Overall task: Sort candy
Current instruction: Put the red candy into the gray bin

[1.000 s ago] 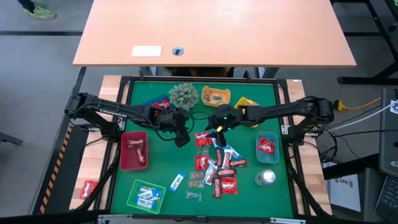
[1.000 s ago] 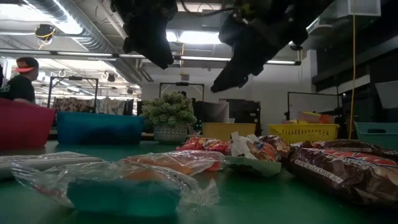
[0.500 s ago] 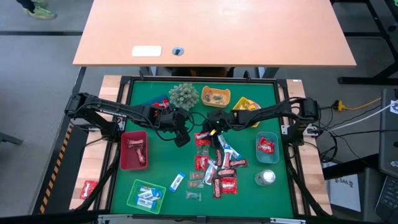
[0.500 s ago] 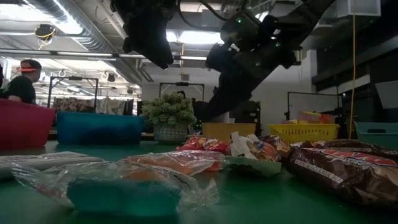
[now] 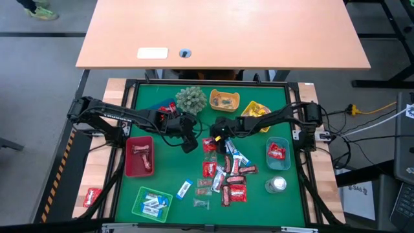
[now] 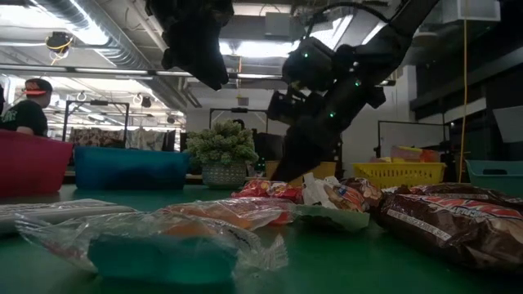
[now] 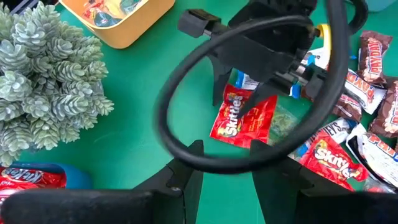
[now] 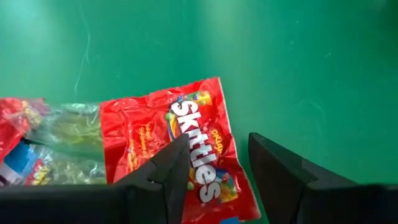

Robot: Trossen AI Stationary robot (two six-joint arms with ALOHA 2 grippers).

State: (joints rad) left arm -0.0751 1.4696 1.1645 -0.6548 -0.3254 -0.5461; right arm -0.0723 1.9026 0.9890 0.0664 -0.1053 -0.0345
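Many wrapped candies [image 5: 228, 173] lie in a heap on the green mat right of centre. A red Skittles packet [image 8: 193, 146] lies flat at the heap's far left end [image 5: 210, 145]. My right gripper [image 8: 214, 167] is open and low over this packet, one finger over the packet and the other over bare mat beside its edge. It also shows in the low view [image 6: 286, 171]. My left gripper [image 5: 189, 144] is open and empty. It hangs high above the mat, left of the packet [image 6: 196, 57]. My right gripper comes at the red Skittles packet's edge [image 8: 224, 155] from above, slanting from the table's right side. The packet lies flat on the mat. I cannot tell whether the fingertips touch it.
A red tray [image 5: 139, 155] and a green tray [image 5: 152, 204] stand at the left. Two yellow trays [image 5: 224, 99] and a spiky plant ball [image 5: 191, 99] stand at the back. A blue tray [image 5: 278, 154] and a silvery pot [image 5: 278, 184] stand at the right.
My right gripper has moved toward the table's left edge and down, from above the heap's far side to just over the red Skittles packet. My left gripper has kept still.
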